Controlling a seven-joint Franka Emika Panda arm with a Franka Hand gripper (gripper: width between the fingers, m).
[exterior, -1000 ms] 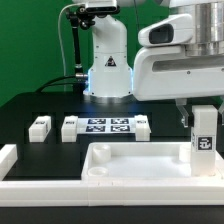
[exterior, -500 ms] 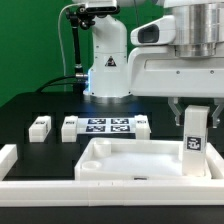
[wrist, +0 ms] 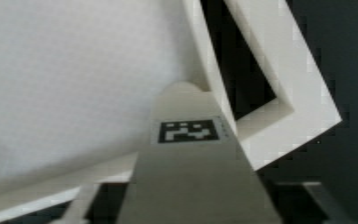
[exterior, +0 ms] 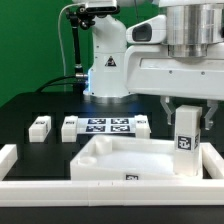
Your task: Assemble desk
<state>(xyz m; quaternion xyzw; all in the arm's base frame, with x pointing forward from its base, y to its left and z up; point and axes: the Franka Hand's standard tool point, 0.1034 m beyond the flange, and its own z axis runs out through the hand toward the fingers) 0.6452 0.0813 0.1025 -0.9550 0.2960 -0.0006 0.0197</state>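
The desk top (exterior: 120,158), a white tray with a raised rim, lies skewed on the black table; a tag shows on its front rim. My gripper (exterior: 186,112) is shut on a white tagged leg (exterior: 185,140), held upright over the top's corner at the exterior view's right. In the wrist view the leg (wrist: 194,150) reaches down to the desk top (wrist: 69,90) near its corner rim; I cannot tell whether they touch. Three more legs lie behind the top: two (exterior: 39,127) (exterior: 69,128) at the exterior view's left and one (exterior: 141,126) near the middle.
The marker board (exterior: 106,128) lies between the loose legs. White border rails run along the front (exterior: 100,197) and the exterior view's left (exterior: 8,155). The robot base (exterior: 108,65) stands at the back.
My gripper has carried the leg toward the exterior view's left. The desk top has shifted and turned, its left corner coming nearer the left rail.
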